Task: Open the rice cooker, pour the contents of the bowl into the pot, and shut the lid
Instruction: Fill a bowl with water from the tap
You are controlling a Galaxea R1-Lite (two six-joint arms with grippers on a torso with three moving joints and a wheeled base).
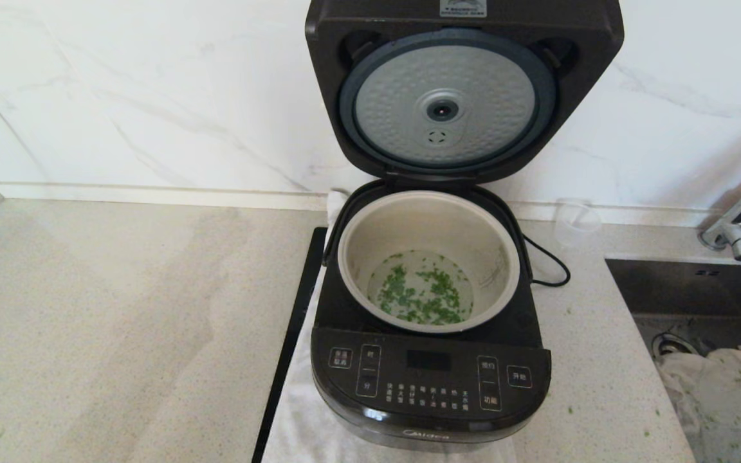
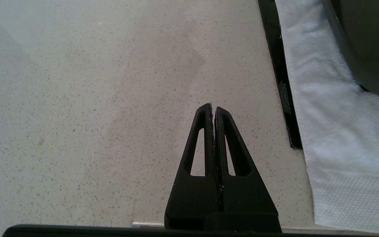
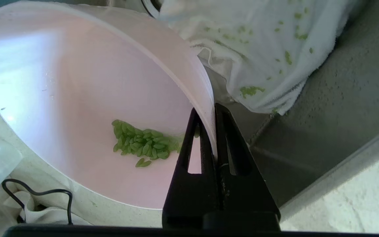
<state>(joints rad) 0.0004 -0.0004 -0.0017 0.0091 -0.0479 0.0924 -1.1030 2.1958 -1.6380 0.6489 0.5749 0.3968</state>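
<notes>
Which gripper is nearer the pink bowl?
Right. The right gripper is shut on the bowl rim; the left gripper hangs over bare counter, no bowl in its view.

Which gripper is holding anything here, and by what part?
The right gripper is shut on the bowl, pinching its rim. The left gripper is shut on nothing, above the counter.

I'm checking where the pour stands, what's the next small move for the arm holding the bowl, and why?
Probably carry the bowl back over the pot and tip it again. The right gripper is shut on the bowl's rim, a clump of green bits clings inside, and the lid stands open. The left gripper is parked, shut, over the counter.
</notes>
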